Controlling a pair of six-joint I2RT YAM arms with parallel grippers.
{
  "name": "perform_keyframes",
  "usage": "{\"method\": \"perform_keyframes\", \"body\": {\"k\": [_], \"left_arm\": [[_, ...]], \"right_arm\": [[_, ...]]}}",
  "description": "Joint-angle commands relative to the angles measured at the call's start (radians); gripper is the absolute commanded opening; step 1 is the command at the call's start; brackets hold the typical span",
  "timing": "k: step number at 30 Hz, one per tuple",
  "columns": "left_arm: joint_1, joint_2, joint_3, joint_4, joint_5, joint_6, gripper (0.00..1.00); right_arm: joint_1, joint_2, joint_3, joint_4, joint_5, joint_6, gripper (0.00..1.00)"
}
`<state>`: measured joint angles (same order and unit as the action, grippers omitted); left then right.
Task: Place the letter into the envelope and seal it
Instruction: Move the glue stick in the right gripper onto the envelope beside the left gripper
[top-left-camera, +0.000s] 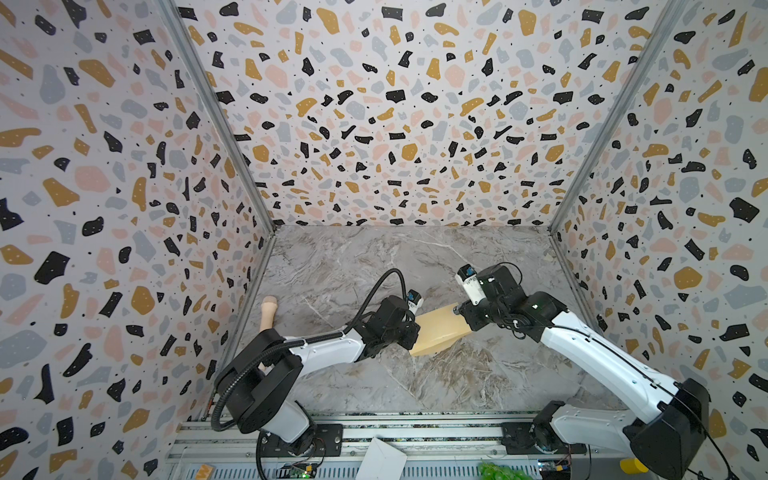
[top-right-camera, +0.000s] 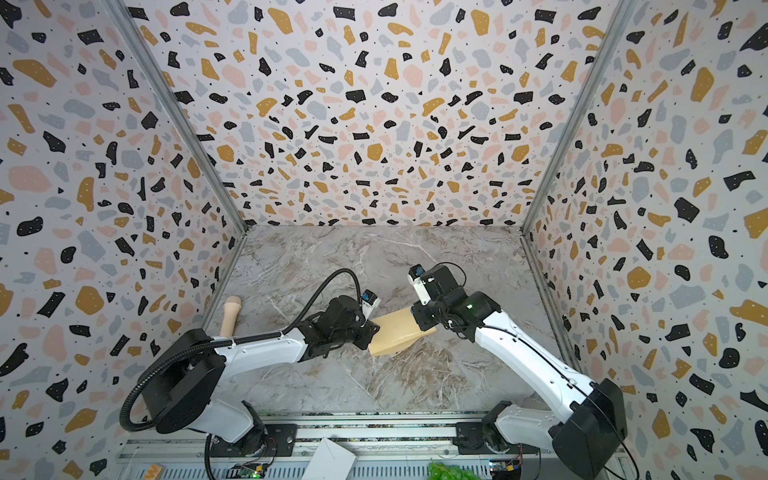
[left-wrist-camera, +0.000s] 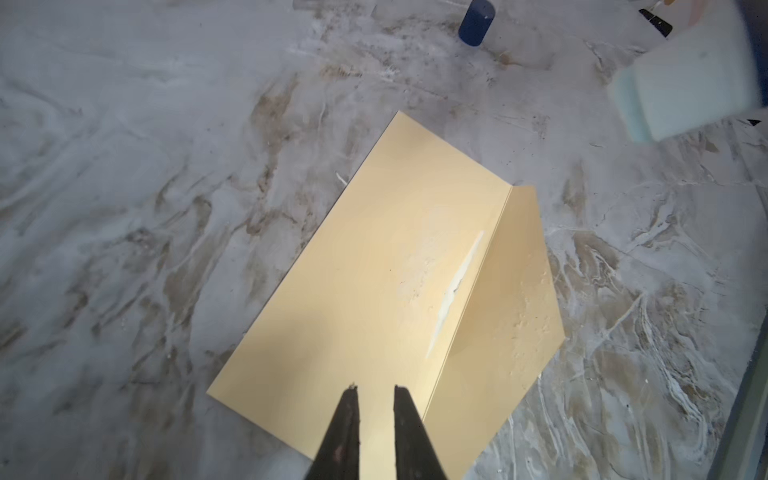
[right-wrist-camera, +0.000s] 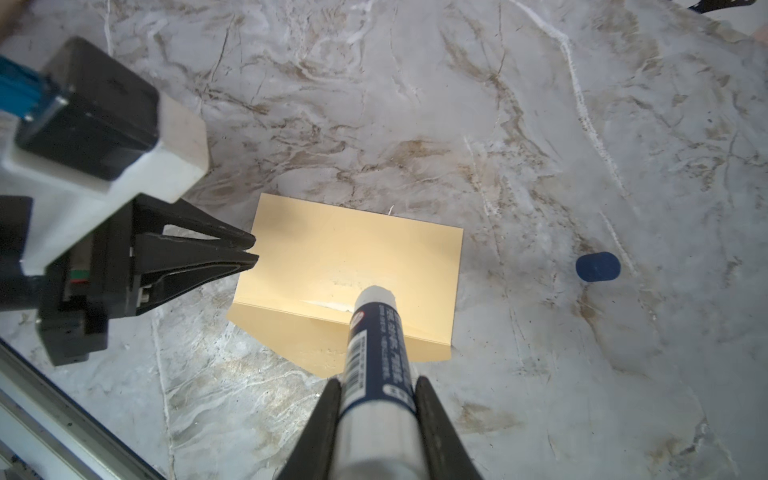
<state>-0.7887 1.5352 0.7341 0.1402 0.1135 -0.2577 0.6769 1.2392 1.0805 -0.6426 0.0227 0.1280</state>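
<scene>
Envelope (top-left-camera: 436, 332) (top-right-camera: 395, 332): lies flat on the marble table (top-left-camera: 374, 270), about mid-table and between the two arms, set at a diagonal in both top views. Its pointed flap (left-wrist-camera: 507, 311) is folded open and slants up off the table alongside the body. A pale streak (left-wrist-camera: 457, 282) runs on the body just beside the fold line.

Left gripper (left-wrist-camera: 374, 388): sits low over one short end of the envelope. Its jaws are narrowly parted, and tan paper shows through the slim gap between them. From the right wrist view (right-wrist-camera: 255, 250) the fingertips sit right at the envelope's edge. Whether they press on the paper cannot be told.

Right gripper (right-wrist-camera: 378, 380): clamped on a glue stick (right-wrist-camera: 378, 353) with a dark blue label and white body. The stick's white tip points down at the envelope and is held in the air above it.

Other items: a dark blue cap (right-wrist-camera: 597, 267) (left-wrist-camera: 476, 23) stands upright on the table, well apart from the envelope. A white folded paper (top-left-camera: 382, 459) rests on the rail at the near edge, between the arm bases. A beige rod-shaped object (top-left-camera: 268, 313) lies near the left wall, partly behind the left arm.
</scene>
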Motion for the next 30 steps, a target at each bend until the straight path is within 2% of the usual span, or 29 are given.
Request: {"method": "perform_keyframes", "body": {"k": [1,18,30], "left_arm": [[0.013,0.027,-0.013,0.067,0.006,-0.041,0.14],[0.033,0.137,-0.038,0.099,-0.006,-0.074,0.01],[0.038,0.166,-0.052,0.104,-0.002,-0.08,0.0]], "right_arm": [[0.031,0.029,0.05,-0.046,0.02,-0.009,0.0],[0.088,0.234,0.126,-0.038,0.01,-0.018,0.0],[0.12,0.353,0.175,-0.036,0.011,-0.016,0.0]]}}
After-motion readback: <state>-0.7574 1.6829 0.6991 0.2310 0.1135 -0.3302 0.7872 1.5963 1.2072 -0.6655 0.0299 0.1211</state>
